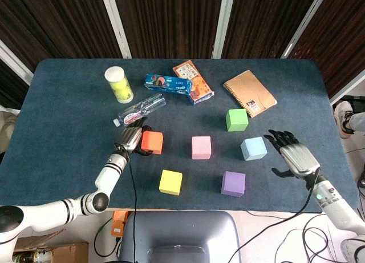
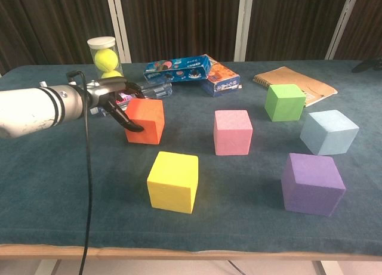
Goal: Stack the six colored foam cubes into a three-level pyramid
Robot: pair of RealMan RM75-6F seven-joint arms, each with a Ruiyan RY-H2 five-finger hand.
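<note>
Bright even light, soft shadows, sharp

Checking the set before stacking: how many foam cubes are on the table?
6, all single on the table: orange cube at the left hand, pink cube centre, green cube back right, light blue cube right, yellow cube and purple cube in front.

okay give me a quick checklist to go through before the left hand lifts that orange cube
1. Left hand at the orange foam cube: ok, its fingers wrap the cube's left side.
2. Firm hold: cannot tell; the contact on the far side is hidden.
3. Cube free of neighbours: ok, the yellow foam cube and pink foam cube stand apart from it.
4. Clear plastic water bottle behind the hand: not ok, it lies close.
5. Right hand out of the way: ok, open beside the light blue foam cube.
</note>
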